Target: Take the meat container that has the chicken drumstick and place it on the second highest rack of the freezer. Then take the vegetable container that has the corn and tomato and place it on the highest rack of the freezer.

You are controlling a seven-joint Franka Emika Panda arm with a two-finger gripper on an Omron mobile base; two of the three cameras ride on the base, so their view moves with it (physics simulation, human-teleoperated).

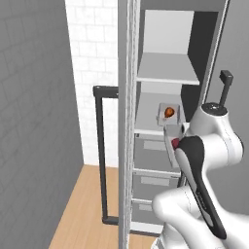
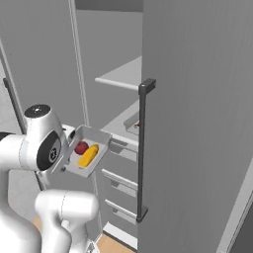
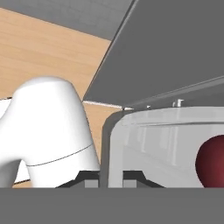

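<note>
**Vegetable container in the pincer, meat container already on the lower shelf**

In the left base view the freezer (image 1: 160, 29) stands open, its door edge-on with the long dark bar handle (image 1: 102, 155) to the left. Inside, the highest rack (image 1: 168, 68) is a bare white board. Below it, on the second highest rack (image 1: 146, 121), sits the meat container (image 1: 170, 114) with the chicken drumstick (image 1: 169, 112) lying in it, just beyond and above the arm's wrist. Grey drawers (image 1: 151, 155) stack under that shelf.

In the right base view the pincer (image 2: 68, 157) sits at the near left rim of the vegetable container (image 2: 89, 150), clamped narrow on that rim and carrying the tray in the air, tilted so its open face turns toward the camera. Inside the tray, the tomato (image 2: 81, 147) lies close to the pincer and the corn (image 2: 88, 156) lies just to its right, touching or nearly touching it. The tray hangs in front of the freezer opening, clear of both shelves, lower than the upper rack and about level with the lower one. To the right, the other door's dark handle (image 2: 143, 148) runs vertically.

In the hand view the container's pale wall rises straight from between the finger tips (image 3: 89, 179), with the tomato at the right edge.
</note>
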